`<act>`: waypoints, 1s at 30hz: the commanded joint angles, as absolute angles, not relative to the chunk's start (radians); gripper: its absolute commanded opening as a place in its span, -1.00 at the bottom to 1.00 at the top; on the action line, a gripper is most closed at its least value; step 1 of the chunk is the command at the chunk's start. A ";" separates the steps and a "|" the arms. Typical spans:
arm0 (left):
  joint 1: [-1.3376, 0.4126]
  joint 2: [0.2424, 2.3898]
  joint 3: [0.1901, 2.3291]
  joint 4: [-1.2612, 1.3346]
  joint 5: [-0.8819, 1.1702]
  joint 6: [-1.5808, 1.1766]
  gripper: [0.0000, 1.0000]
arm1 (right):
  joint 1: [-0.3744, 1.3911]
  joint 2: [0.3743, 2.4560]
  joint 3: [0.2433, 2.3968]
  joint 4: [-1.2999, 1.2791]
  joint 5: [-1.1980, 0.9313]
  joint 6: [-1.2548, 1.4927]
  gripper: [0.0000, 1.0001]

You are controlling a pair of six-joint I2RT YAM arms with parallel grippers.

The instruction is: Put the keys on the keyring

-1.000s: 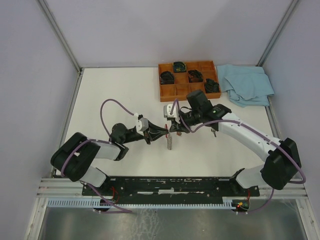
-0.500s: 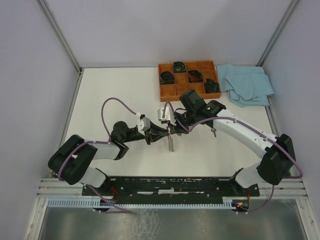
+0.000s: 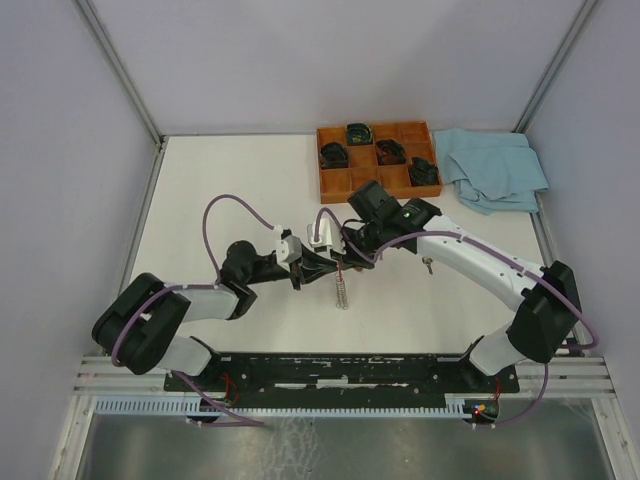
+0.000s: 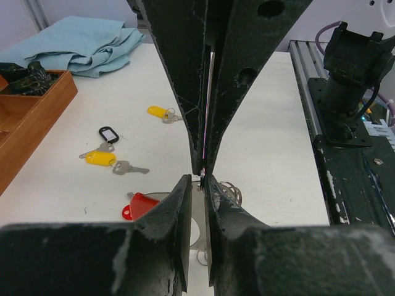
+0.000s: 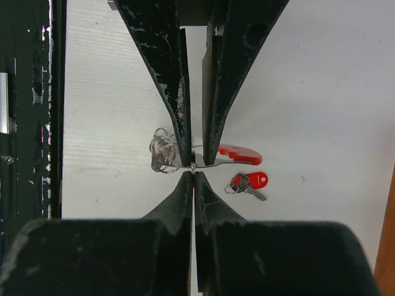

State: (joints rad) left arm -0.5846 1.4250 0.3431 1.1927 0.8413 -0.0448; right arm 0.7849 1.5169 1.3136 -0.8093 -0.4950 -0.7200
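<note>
right gripper (image 3: 338, 260) shut on left gripper's (image 3: 320, 268) keyring (image 5: 162, 153).

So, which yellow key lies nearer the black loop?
The yellow key beside the plain key, close under the black loop. The other yellow key lies farther off, toward the cloth.

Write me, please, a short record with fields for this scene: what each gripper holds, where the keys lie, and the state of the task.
left gripper: shut on the keyring
right gripper: shut on the same keyring, tip to tip with the left gripper
red key: on the table, beside the keyring's red band, not threaded
yellow keys: loose on the table, apart from each other
plain silver key: next to one yellow key
task state: no key on the keyring yet
</note>
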 commanded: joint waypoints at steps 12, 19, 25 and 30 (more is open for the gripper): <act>-0.594 1.370 0.377 1.112 0.840 0.054 -0.65 | 0.808 1.524 1.390 -0.830 -0.471 -0.733 -0.98; -0.598 1.371 0.385 1.100 0.833 0.062 -0.63 | 0.814 1.529 1.399 -0.834 -0.474 -0.735 -0.98; -0.601 1.374 0.388 1.114 0.830 0.050 -0.63 | 0.822 1.540 1.402 -0.838 -0.471 -0.736 -0.98; -0.604 1.375 0.388 1.128 0.830 0.040 -0.67 | 0.828 1.545 1.403 -0.838 -0.471 -0.736 -0.98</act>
